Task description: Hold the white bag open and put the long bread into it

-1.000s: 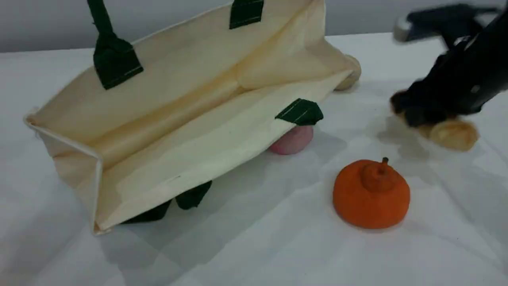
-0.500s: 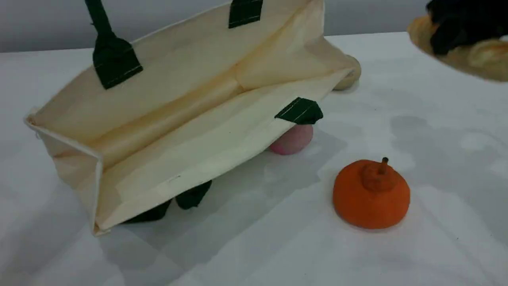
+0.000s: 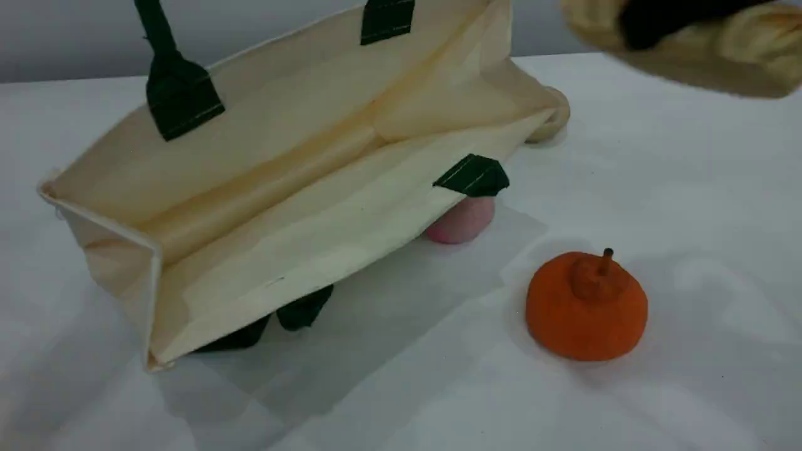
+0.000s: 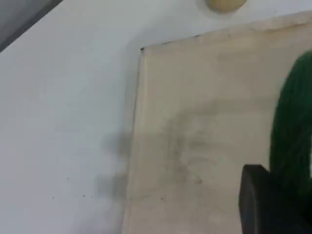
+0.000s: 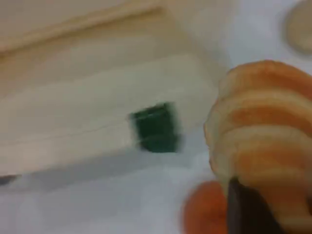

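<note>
The white bag (image 3: 282, 188) lies tilted with its mouth open toward the camera, and its far green handle (image 3: 164, 56) is pulled straight up out of the scene view. In the left wrist view my left gripper (image 4: 261, 200) sits at the bottom right against that green handle (image 4: 292, 126), shut on it above the bag's cloth (image 4: 204, 122). The long bread (image 3: 739, 50) hangs blurred at the top right, above the table and right of the bag. My right gripper (image 3: 658, 22) is shut on it. The right wrist view shows the ridged loaf (image 5: 263, 126) over the fingertip (image 5: 248, 209).
An orange pumpkin-like ball (image 3: 586, 307) stands on the white table right of the bag. A pink round piece (image 3: 462, 219) peeks out from under the bag's near rim. A beige bun (image 3: 554, 116) lies behind the bag's right corner.
My right gripper has lifted the long bread off the table at the right and carried it up and leftward to the top edge. The bag and left arm have held still.
</note>
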`<state>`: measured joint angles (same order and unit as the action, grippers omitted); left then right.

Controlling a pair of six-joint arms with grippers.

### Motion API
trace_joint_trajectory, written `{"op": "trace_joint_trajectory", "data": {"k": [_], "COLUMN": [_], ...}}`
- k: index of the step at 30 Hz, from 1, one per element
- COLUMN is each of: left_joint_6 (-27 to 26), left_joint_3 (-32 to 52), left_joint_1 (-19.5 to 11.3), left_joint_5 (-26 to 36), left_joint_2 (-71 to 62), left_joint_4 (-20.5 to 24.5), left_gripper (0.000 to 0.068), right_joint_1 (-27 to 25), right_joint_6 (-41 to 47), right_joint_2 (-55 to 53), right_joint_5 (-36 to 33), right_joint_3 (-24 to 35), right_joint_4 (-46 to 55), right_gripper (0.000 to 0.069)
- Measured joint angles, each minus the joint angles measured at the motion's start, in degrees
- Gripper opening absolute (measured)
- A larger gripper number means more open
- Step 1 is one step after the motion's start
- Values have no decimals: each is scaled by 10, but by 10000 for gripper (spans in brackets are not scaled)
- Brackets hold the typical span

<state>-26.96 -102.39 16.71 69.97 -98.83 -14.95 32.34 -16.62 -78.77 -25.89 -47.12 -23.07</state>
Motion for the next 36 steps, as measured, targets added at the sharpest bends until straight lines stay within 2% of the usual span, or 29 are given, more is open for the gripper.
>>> {"op": "trace_joint_trajectory", "data": {"k": [6, 11, 19, 28, 36], "left_joint_6": [1, 2, 2, 2, 2], "left_joint_3": [0, 0, 0, 0, -1], "left_joint_1": [0, 0, 0, 0, 0], "left_joint_5": [0, 0, 0, 0, -1], "left_joint_2": [0, 0, 0, 0, 0], "left_joint_4": [0, -2, -2, -3, -3], "left_gripper": [85, 85, 85, 85, 85], "right_joint_1": [90, 137, 152, 167, 191], "right_joint_6": [-1, -2, -6, -28, -52], "right_joint_2": [-4, -46, -127, -203, -279], "right_joint_5": [77, 136, 191, 184, 188], "right_joint_3": [0, -2, -18, -79, -158], "right_joint_4": [-37, -39, -48, -50, -53], "right_gripper": [155, 151, 145, 143, 141]}}
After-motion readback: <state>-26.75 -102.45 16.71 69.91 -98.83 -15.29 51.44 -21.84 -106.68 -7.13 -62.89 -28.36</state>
